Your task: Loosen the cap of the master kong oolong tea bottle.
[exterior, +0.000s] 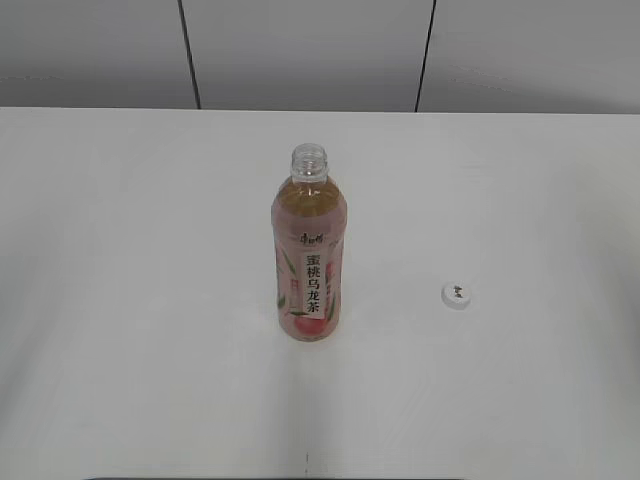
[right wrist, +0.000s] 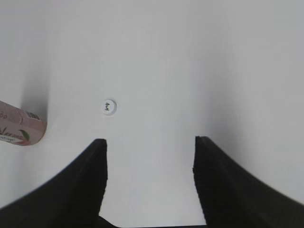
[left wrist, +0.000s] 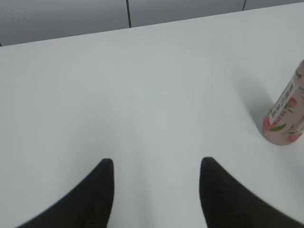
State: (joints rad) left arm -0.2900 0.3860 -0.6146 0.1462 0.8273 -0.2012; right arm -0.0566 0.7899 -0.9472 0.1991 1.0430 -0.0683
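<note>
1. Amber tea fills the tall clear plastic master kong oolong tea bottle (exterior: 308, 258), which stands upright near the middle of the white table (exterior: 120, 300), its long axis vertical and its threaded neck bare.
2. The small round white plastic cap (exterior: 456, 294) is off; it lies flat on the table, well apart from the bottle, on the right side of the exterior view.
3. The right gripper (right wrist: 149, 142) has its black fingers spread wide and holds nothing. The cap (right wrist: 109, 106) lies ahead of them and a little left, the bottle's base (right wrist: 21, 128) further left.
4. The left gripper (left wrist: 156, 164) is likewise apart and empty, with the bottle (left wrist: 285, 118) off to its right.
5. The right arm looks nearer the cap, though neither arm shows in the exterior view, so I judge that loosely.
6. With the cap already removed, the loosening appears finished.
</note>
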